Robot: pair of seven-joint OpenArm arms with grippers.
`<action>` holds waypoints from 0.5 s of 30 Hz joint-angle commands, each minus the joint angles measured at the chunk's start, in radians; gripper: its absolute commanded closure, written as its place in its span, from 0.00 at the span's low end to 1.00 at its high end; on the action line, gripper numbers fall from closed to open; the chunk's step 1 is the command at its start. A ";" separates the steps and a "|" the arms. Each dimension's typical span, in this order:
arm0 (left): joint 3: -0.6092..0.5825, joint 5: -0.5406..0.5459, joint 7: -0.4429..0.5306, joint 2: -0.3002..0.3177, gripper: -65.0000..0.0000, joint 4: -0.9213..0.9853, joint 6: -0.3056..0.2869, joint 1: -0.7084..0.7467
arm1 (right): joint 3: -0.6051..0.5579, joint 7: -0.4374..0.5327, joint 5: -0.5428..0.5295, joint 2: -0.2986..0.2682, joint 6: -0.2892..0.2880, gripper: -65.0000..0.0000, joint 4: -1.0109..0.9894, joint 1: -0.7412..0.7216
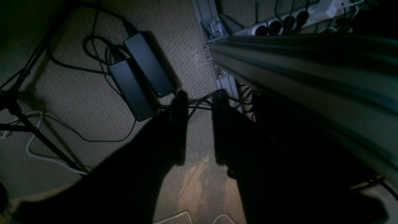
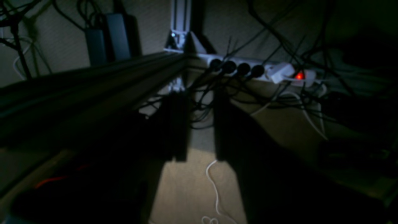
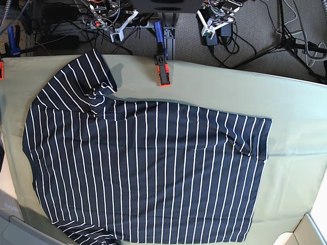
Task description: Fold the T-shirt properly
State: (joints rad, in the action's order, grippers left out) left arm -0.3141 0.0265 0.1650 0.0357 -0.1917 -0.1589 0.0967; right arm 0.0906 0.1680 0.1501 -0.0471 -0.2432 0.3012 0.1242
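Observation:
The T-shirt (image 3: 153, 173), dark navy with thin white stripes, lies spread flat on the pale green cloth (image 3: 296, 112) in the base view. Its upper-left sleeve (image 3: 94, 76) is bunched and partly turned over, and a small fold shows at the right edge (image 3: 253, 143). Both arms sit beyond the table's far edge, well away from the shirt. My left gripper (image 1: 200, 96) hangs over the floor, its fingers apart with nothing between them. My right gripper (image 2: 199, 99) does the same. In the base view both grippers show only small, the left gripper (image 3: 214, 23) and the right gripper (image 3: 104, 20).
An orange and blue clamp (image 3: 162, 66) pins the cloth at the far edge. On the floor below the wrists lie two black power bricks (image 1: 140, 77), a power strip (image 2: 264, 70), tangled cables and an aluminium frame rail (image 1: 295, 62). Tripod legs (image 3: 286, 30) stand at the back right.

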 commanded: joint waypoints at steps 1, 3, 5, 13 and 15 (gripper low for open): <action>-0.002 -0.002 0.008 0.000 0.73 -0.004 -0.007 0.004 | 0.002 0.011 -0.001 -0.002 -0.034 0.81 0.005 0.004; -0.002 -0.002 0.007 0.000 0.73 -0.004 -0.007 0.004 | 0.002 0.011 -0.001 -0.002 -0.034 0.81 0.005 0.004; -0.002 -0.002 -0.005 0.000 0.73 -0.004 -0.007 0.004 | 0.002 0.010 -0.001 -0.002 -0.034 0.81 0.005 0.004; -0.002 -0.002 -0.013 0.000 0.73 -0.004 -0.037 0.004 | 0.002 -0.028 0.000 -0.003 -0.034 0.81 0.004 0.005; -0.002 -0.002 -0.027 0.001 0.73 -0.004 -0.067 0.006 | 0.002 -0.034 0.004 -0.004 -0.034 0.81 0.005 0.011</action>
State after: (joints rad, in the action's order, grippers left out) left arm -0.3141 0.0265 0.1390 0.0360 -0.1921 -0.2035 0.0978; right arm 0.0906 0.1276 0.1524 -0.0475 -0.2440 0.3012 0.1280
